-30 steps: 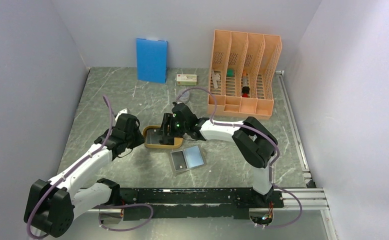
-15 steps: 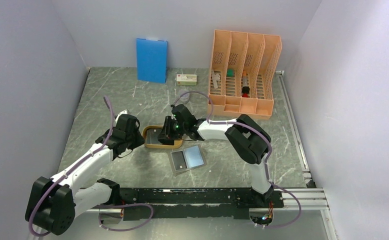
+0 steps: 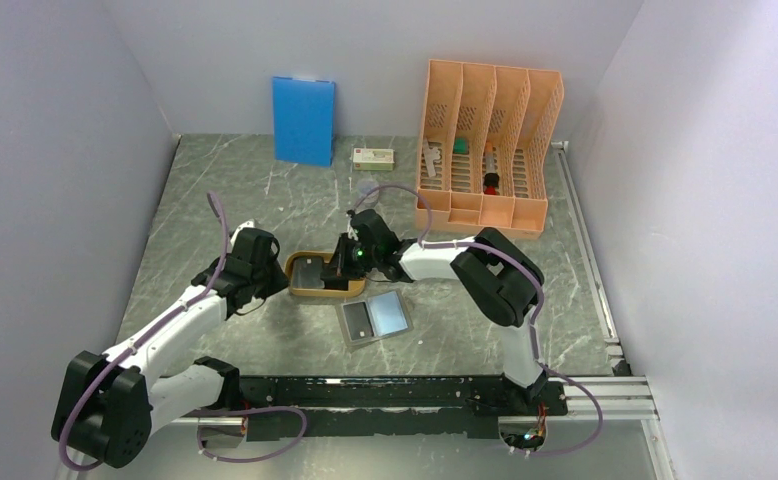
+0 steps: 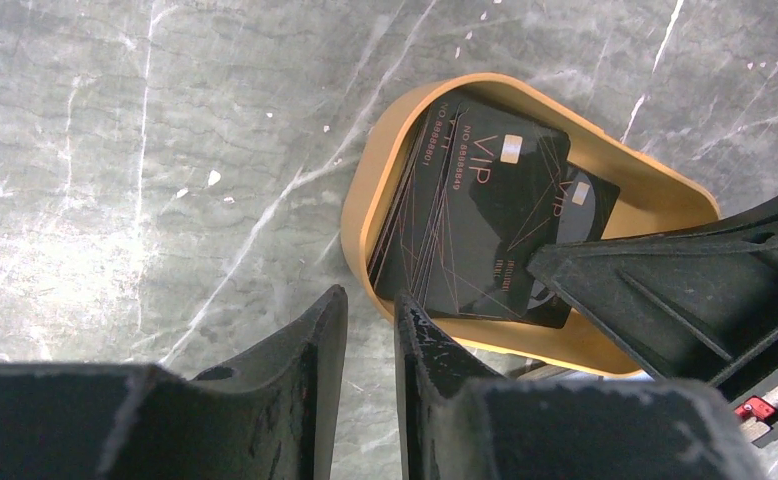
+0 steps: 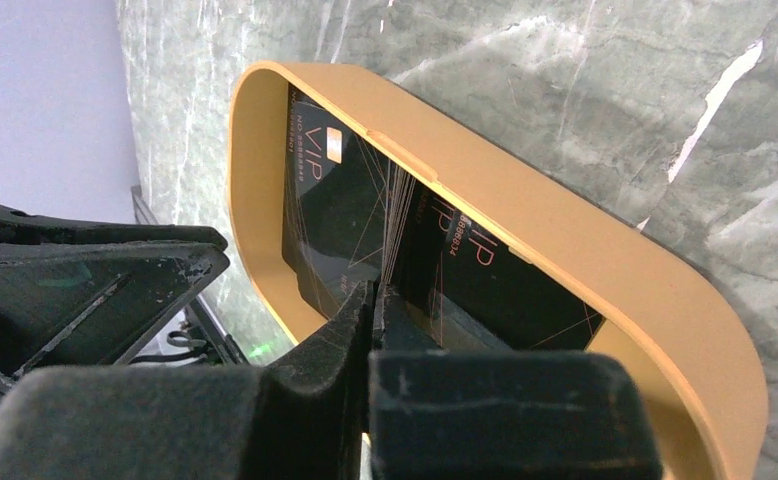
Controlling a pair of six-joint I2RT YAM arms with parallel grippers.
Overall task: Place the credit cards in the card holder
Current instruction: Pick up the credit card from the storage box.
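Note:
Several black credit cards (image 4: pixel 475 220) lie stacked in a shallow orange oval tray (image 4: pixel 365 200) at mid table. My right gripper (image 5: pixel 373 290) reaches into the tray (image 5: pixel 565 260) and is shut on the edge of one credit card (image 5: pixel 390 225), which still lies with the others. My left gripper (image 4: pixel 370 300) hovers just outside the tray's near-left rim, its jaws a narrow gap apart with nothing between them. The card holder (image 3: pixel 375 318) lies open flat in front of the tray (image 3: pixel 310 290), one half dark grey, the other pale blue.
A tall orange slotted file rack (image 3: pixel 485 150) stands at the back right. A blue upright board (image 3: pixel 303 120) leans on the back wall, with a small white box (image 3: pixel 373 157) beside it. The two arms' heads sit close together over the tray.
My right gripper's jaws closed from wide apart onto a card in the tray. The left arm barely moved.

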